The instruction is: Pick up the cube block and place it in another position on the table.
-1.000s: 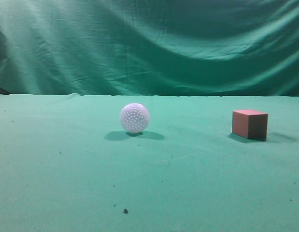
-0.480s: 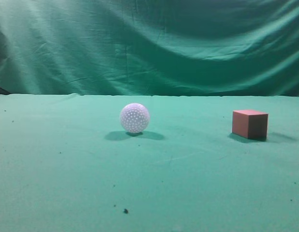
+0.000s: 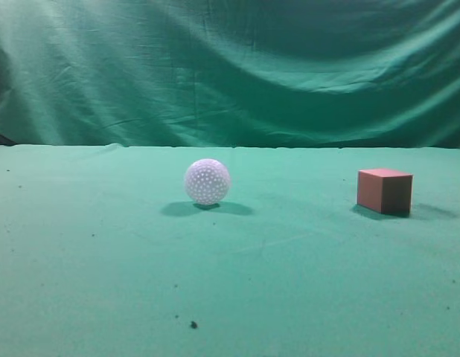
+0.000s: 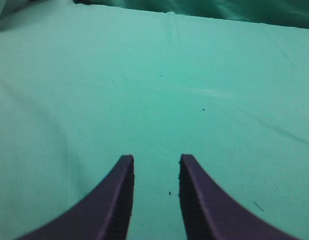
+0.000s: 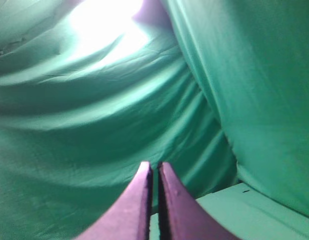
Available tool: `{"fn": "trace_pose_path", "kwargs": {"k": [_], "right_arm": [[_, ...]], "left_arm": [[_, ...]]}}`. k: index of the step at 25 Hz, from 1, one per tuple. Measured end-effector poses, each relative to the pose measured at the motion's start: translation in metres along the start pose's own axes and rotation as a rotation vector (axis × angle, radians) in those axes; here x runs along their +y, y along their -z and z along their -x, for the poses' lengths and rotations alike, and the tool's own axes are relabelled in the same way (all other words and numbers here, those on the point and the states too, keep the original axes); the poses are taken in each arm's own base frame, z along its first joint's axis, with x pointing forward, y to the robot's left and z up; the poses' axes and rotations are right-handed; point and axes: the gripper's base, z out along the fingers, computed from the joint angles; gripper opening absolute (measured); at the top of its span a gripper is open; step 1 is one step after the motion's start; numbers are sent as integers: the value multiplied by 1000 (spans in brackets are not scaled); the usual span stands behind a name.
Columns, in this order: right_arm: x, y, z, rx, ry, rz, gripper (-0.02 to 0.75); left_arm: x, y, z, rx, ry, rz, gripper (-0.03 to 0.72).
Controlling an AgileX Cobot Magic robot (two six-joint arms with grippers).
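The reddish-brown cube block (image 3: 384, 191) sits on the green table (image 3: 103, 260) at the right in the exterior view. Neither gripper shows in that view. In the left wrist view my left gripper (image 4: 155, 159) is open and empty, its dark fingers over bare green cloth (image 4: 144, 75). In the right wrist view my right gripper (image 5: 154, 165) is shut with nothing between the fingers, facing the wrinkled green curtain (image 5: 94, 115). The cube is out of both wrist views.
A pale pink ball with white dots rests near the table's middle, left of the cube. The green backdrop curtain (image 3: 230, 67) hangs behind the table. A few dark specks (image 3: 193, 324) lie on the cloth near the front.
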Motion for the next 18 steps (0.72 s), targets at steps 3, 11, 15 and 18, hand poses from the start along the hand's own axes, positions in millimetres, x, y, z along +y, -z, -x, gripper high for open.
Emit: {"fn": "trace_pose_path", "kwargs": {"k": [3,11,15,18], "right_arm": [[9,-12,6,198,4,4,0],[8,-41,-16,597,78,-23,0],[15,-55,-14,790,233,66,0],[23,-70,-14,954,294,135,0]], "left_arm": [[0,0,0,0,0,0,262],[0,0,0,0,0,0,262],[0,0,0,0,0,0,262],[0,0,0,0,0,0,262]]}}
